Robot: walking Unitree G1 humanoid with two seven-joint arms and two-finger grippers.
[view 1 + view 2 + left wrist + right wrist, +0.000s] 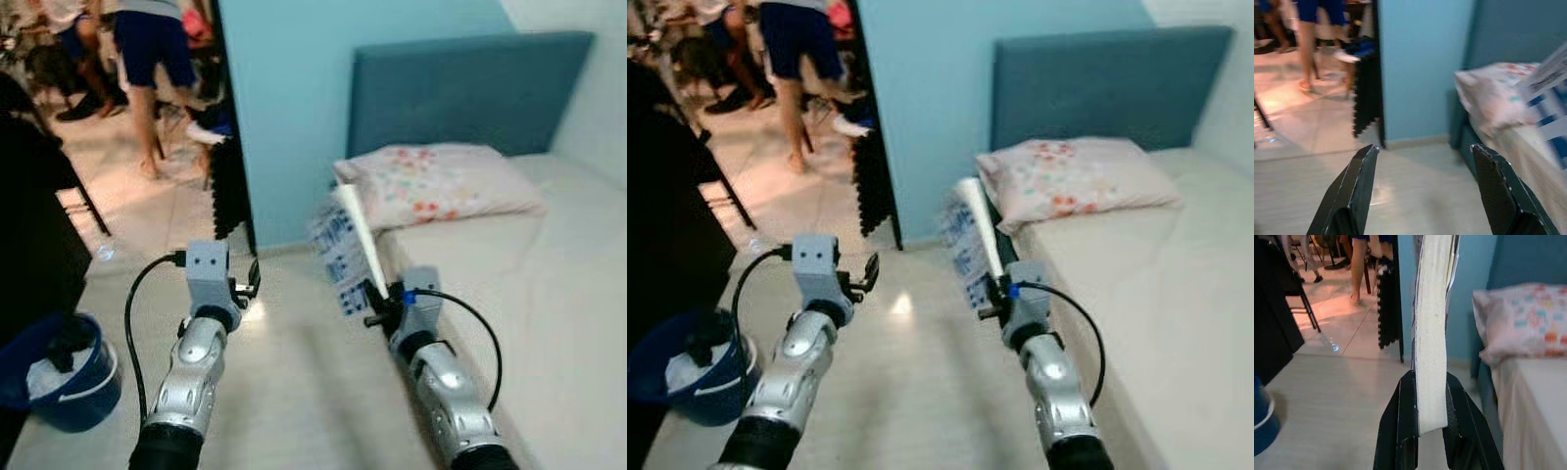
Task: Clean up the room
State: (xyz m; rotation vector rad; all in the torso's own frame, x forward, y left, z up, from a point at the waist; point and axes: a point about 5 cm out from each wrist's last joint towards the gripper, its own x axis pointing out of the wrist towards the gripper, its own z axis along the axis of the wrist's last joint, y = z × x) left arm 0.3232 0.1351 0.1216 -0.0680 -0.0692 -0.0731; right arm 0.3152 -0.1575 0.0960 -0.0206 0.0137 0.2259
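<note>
Right wrist view: right hand [1431, 431] pinches a thick white-paged book [1432, 333].

A thick white-paged book with a blue-and-white patterned cover [970, 245] is held upright in the right gripper [991, 292] beside the cream-sheeted bed [1136, 294]. The left gripper [862, 277] is raised over the pale tiled floor [911, 382], near a blue plastic bucket [686, 387].

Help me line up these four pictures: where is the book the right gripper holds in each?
Left eye: book, centre, above right gripper.
Right eye: centre.
Left wrist: blurred at the right edge.
Right wrist: upright between the fingers.
Shared landmark: pillow.
</note>
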